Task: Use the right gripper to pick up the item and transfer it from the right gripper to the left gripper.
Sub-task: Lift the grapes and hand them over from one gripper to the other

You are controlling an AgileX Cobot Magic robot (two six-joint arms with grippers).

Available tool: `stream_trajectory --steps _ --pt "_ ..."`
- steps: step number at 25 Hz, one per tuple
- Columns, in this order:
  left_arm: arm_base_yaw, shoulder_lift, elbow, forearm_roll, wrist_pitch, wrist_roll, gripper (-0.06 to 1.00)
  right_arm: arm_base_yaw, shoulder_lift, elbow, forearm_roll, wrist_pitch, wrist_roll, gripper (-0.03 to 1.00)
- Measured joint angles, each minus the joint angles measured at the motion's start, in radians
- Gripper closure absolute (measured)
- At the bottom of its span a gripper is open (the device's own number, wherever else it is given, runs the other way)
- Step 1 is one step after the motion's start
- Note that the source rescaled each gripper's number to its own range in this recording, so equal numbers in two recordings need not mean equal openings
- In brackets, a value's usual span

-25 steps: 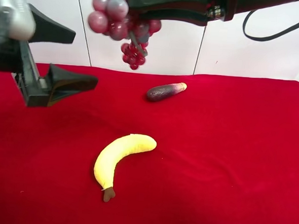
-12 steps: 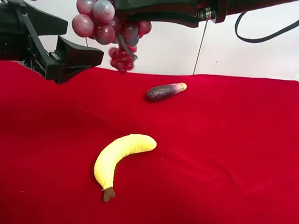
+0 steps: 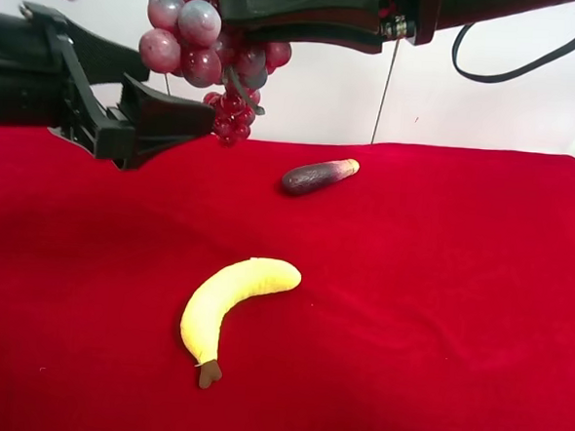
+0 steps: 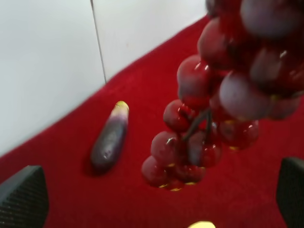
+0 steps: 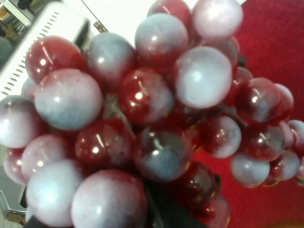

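Note:
The bunch of dark-red and frosty grey-purple grapes [image 3: 205, 54] hangs high above the red cloth, held by the right gripper [image 3: 251, 8] on the arm coming in from the exterior high view's top right. The grapes fill the right wrist view [image 5: 142, 118], with a black finger [image 5: 166, 211] under them. The left gripper [image 3: 178, 94], on the arm at the exterior high view's left, is open with its jaws just beside the bunch's lower part. In the left wrist view the grapes [image 4: 209, 118] hang between and beyond its two spread fingertips [image 4: 23, 197], apart from them.
A yellow plush banana [image 3: 232, 295] lies on the red cloth [image 3: 438, 303] in the middle. A dark purple eggplant-like piece with a tan tip [image 3: 317, 175] lies farther back, also in the left wrist view [image 4: 109, 140]. A white wall stands behind the table.
The right gripper has carried the grapes left. The left gripper has risen and moved right, so its open jaws now sit close to the bunch's lower part.

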Motion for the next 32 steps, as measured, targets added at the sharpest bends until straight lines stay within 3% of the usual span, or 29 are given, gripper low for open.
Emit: stream_trajectory --steps 4,9,13,19,22,32 --pt "0.000 0.041 0.000 -0.060 0.005 0.014 -0.01 0.000 0.000 0.000 0.000 0.000 0.000 0.94" --pt "0.000 0.047 0.000 -0.155 0.006 0.142 0.01 0.000 0.000 0.000 0.000 -0.001 0.000 0.94" --pt "0.000 0.047 0.000 -0.165 0.006 0.184 0.18 0.000 0.000 0.000 0.000 -0.007 0.000 0.94" --pt "0.000 0.047 0.000 -0.166 0.036 0.187 0.69 0.000 0.000 0.000 0.000 -0.012 0.000 0.94" --pt "0.000 0.047 0.000 -0.166 0.067 0.189 0.89 0.000 0.000 0.000 0.000 -0.012 0.000 0.94" --pt "0.000 0.047 0.000 -0.166 0.089 0.191 0.94 0.000 0.000 0.000 -0.002 -0.015 0.000 0.94"
